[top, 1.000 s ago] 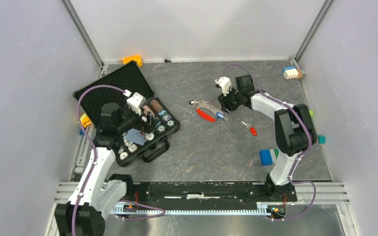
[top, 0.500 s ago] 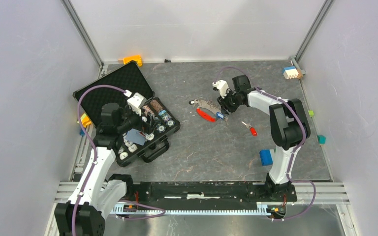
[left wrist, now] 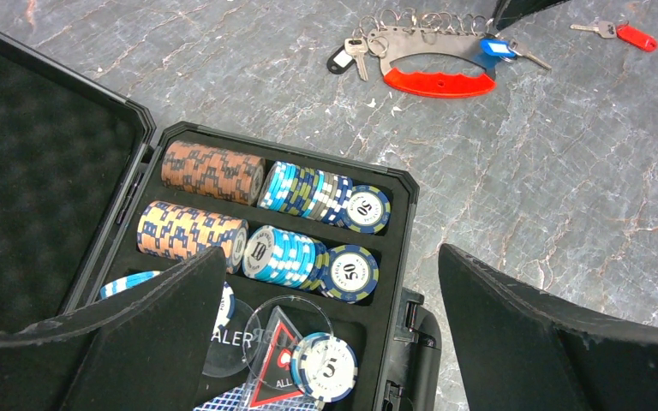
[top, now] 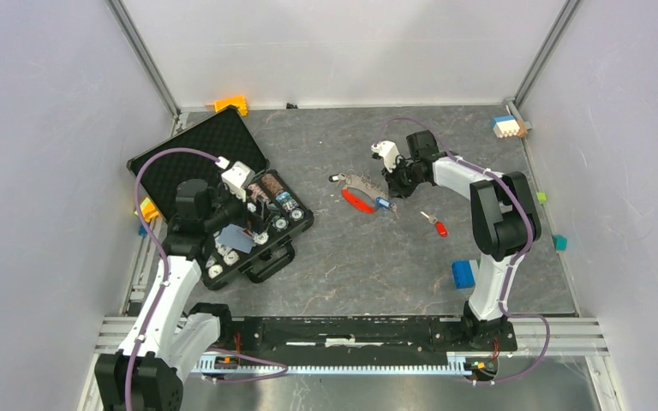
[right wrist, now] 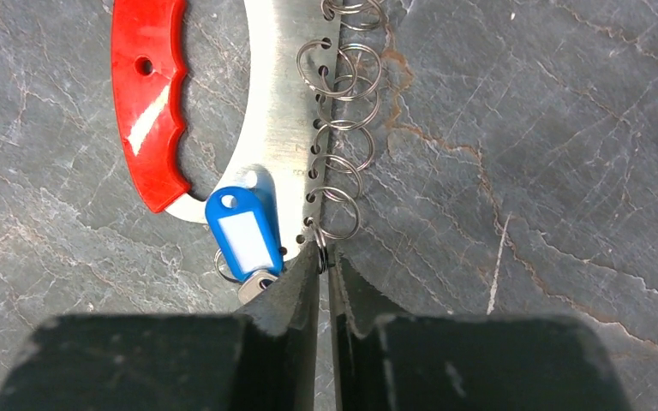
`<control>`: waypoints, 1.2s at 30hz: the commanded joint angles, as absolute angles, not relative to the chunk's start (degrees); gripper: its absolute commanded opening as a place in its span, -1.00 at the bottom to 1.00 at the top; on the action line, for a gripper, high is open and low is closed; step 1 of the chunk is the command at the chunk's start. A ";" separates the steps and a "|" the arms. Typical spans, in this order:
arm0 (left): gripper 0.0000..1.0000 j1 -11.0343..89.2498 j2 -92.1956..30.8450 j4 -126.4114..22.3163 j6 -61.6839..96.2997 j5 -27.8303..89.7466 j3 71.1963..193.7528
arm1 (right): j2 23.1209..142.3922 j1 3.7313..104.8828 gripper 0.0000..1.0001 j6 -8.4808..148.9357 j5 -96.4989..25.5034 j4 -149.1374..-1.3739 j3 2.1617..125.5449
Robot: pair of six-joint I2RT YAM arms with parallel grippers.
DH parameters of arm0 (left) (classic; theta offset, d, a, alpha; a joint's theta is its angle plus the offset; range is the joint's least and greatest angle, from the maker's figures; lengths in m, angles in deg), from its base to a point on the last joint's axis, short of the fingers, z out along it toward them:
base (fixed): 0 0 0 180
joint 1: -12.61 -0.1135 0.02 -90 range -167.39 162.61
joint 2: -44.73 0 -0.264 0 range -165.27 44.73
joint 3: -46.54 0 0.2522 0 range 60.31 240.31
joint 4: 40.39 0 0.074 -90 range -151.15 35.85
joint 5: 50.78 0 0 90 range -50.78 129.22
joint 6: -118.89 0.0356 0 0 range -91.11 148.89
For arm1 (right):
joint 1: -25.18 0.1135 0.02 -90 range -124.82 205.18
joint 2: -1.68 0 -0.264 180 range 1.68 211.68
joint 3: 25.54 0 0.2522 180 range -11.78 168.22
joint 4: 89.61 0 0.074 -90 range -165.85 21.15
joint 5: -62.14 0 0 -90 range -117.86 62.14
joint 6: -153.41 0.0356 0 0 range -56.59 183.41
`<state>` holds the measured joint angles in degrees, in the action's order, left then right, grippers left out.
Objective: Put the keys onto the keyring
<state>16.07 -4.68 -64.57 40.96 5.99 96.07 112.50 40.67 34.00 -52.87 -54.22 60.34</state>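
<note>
The keyring (top: 361, 182) lies mid-table: a curved silvery plate (right wrist: 278, 111) with a long red clip (right wrist: 146, 103) and a row of small split rings (right wrist: 340, 128). The blue-headed key (right wrist: 244, 229) lies against the plate's near end; it also shows in the top view (top: 383, 202). The red-headed key (top: 439, 228) lies apart on the table to the right, also visible in the left wrist view (left wrist: 634, 36). My right gripper (right wrist: 321, 261) is shut, pinching the end ring of the keyring. My left gripper (left wrist: 330, 274) is open and empty above the chip case.
An open black case (top: 187, 163) of poker chips (left wrist: 317, 193) sits at the left under my left arm. A black-tagged key (left wrist: 340, 60) hangs at the keyring's far end. A blue block (top: 463, 274) lies front right; small coloured blocks (top: 505, 126) sit along the edges.
My right arm's wrist and elbow have shifted slightly left over the keyring's end. The keyring, both keys and my left arm have stayed in place.
</note>
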 commanded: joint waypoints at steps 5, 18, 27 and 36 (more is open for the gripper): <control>1.00 15.87 -4.27 -63.82 42.61 4.41 98.34 | 110.94 40.12 -1.00 32.83 -53.72 -52.47 64.31; 0.98 16.76 -9.28 -65.41 40.56 -5.55 108.53 | 89.70 42.22 -1.00 28.76 -69.57 -48.36 63.57; 0.57 29.05 -16.54 -63.03 36.05 -9.82 118.25 | 74.20 48.12 -1.00 37.28 -80.68 -62.81 55.06; 0.31 44.27 -18.19 -63.05 41.76 -11.12 121.21 | 68.21 53.21 -1.00 39.81 -87.78 -71.68 44.59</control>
<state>40.29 -18.56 -64.43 38.67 -8.59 118.63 70.08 51.18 38.18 -82.29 -65.50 47.31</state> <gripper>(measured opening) 0.661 0.006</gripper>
